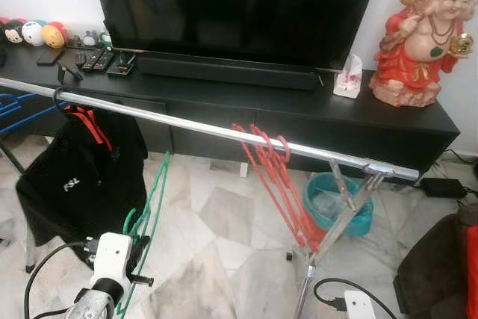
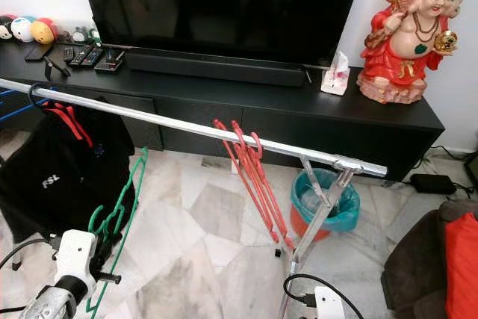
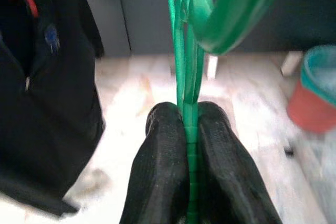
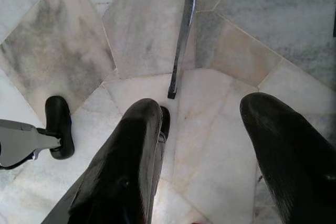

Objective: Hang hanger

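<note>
One green hanger clamped edge-on between fingers of left gripper, held low, below chrome rail, hook not yet over it. Hanging judged undone: lift and hooking left. Several red hangers already hung on rail, right of green one; black garment on black hanger hung at rail's left part. Green hanger: thin, flat plastic, smooth, curved hook. Rail: round polished metal tube. Right gripper spread open, nothing held, above marble-tile floor.

White wrist housing, black cable, seemingly rubbery pincer fingers.
</note>
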You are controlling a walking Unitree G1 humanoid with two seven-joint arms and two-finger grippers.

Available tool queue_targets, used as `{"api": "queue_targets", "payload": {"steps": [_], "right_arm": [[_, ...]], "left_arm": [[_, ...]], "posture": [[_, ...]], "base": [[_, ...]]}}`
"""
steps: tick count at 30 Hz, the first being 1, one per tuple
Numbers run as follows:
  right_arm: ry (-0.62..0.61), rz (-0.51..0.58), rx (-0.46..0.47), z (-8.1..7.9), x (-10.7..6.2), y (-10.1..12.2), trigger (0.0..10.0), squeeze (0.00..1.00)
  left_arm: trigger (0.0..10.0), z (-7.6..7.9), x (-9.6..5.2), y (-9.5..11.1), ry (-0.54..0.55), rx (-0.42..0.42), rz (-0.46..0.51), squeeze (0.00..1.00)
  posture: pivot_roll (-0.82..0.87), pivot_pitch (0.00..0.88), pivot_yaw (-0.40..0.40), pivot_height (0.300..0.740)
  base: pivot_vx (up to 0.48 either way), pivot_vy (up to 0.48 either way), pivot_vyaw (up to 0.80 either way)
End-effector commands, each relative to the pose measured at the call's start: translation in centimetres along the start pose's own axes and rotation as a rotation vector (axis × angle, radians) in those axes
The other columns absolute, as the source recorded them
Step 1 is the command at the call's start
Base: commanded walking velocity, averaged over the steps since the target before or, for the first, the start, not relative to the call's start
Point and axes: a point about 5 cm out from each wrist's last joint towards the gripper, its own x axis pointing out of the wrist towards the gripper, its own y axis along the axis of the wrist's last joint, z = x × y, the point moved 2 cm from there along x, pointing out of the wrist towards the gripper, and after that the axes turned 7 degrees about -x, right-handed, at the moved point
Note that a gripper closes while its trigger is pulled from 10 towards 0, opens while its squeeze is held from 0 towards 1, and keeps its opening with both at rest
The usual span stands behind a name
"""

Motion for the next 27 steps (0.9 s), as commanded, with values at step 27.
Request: {"api": "queue_targets", "payload": {"steps": [27], "right_arm": [[-0.028, 0.004, 0.013, 0.2, 0.0, 0.1, 10.0, 0.0]], "left_arm": [[10.0, 0.9, 3.7, 2.7, -0.036, -0.059, 0.066, 0.0]], "posture": [[0.15, 0.0, -0.058, 0.74]], "base": [[0.0, 0.22, -0.11]]}}
